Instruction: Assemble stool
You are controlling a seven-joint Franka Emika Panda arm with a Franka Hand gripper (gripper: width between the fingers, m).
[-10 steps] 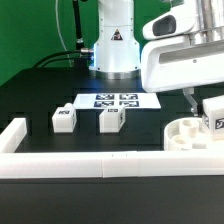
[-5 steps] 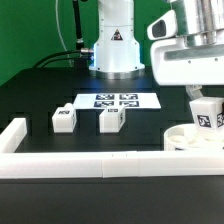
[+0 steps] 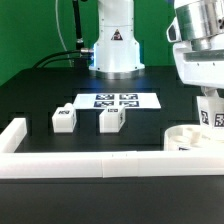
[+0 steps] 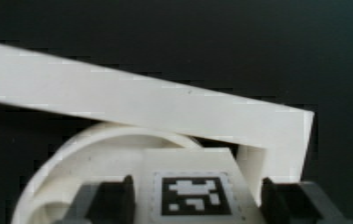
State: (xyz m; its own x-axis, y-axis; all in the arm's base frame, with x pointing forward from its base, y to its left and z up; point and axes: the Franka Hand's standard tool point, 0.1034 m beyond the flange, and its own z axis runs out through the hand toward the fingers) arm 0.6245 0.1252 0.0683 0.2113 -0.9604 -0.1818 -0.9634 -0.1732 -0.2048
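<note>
Now placing the first leg (image 3: 213,117). Held in closed jaws of gripper (image 3: 207,108), tag facing the camera, roughly upright, at the right edge of the exterior view. Directly over the seat (image 3: 185,138), which lies at lower right on the black table (image 3: 40,90), just behind the rail (image 3: 90,162). Cannot tell whether touching the seat or just clear of it. Checked in the wrist view: tagged block pinched between both fingers (image 4: 102,200), curved seat rim close below.

For a clean insertion:
- Keep the leg vertical; correct any tilt before descending.
- Centre over a socket first. Socket hidden under the leg in both views, so judge by the rim curve.
- Lower slowly and straight; stop on resistance instead of forcing.
- Keep the grip firm until seated, then release.
- Watch for the seat sliding toward the rail under a side push.

Second leg (image 3: 63,118) and third leg (image 3: 111,120) at centre left, well apart from the work, in front of the marker board (image 3: 118,101).
</note>
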